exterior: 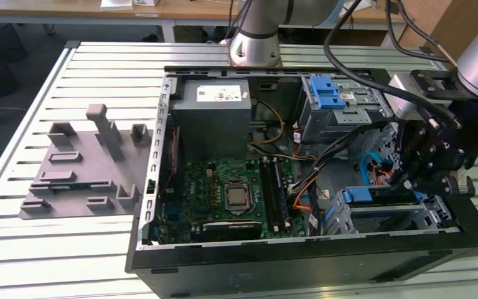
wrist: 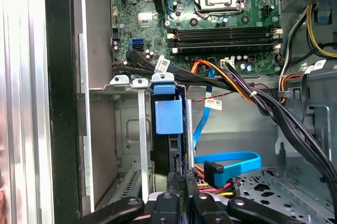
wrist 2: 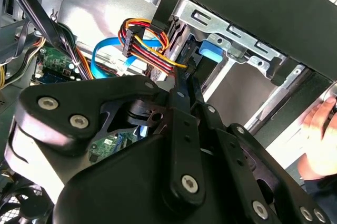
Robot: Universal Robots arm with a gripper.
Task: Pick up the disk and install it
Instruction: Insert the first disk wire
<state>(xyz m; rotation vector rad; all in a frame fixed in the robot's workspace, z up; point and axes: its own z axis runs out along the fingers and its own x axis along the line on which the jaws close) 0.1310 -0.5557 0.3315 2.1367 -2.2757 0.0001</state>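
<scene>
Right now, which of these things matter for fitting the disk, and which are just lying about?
Part of the job:
the disk, standing in the metal bay
the computer case

Just lying about:
grey plastic plate on the table
circuit board
bundled cables

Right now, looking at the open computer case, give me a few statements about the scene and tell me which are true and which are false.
1. The gripper is down inside the computer case, at the drive bay on the exterior view's right. True.
2. The grey holder plate has a drive lying on it. False: only a thin memory stick sits in its holders.
3. The disk, with its blue carrier frame, stands on edge in the drive bay in the first wrist view. True.
4. The case's side panel is closed. False: it is open, with the motherboard exposed.
5. A hand shows beside the case in the second wrist view. True.
</scene>
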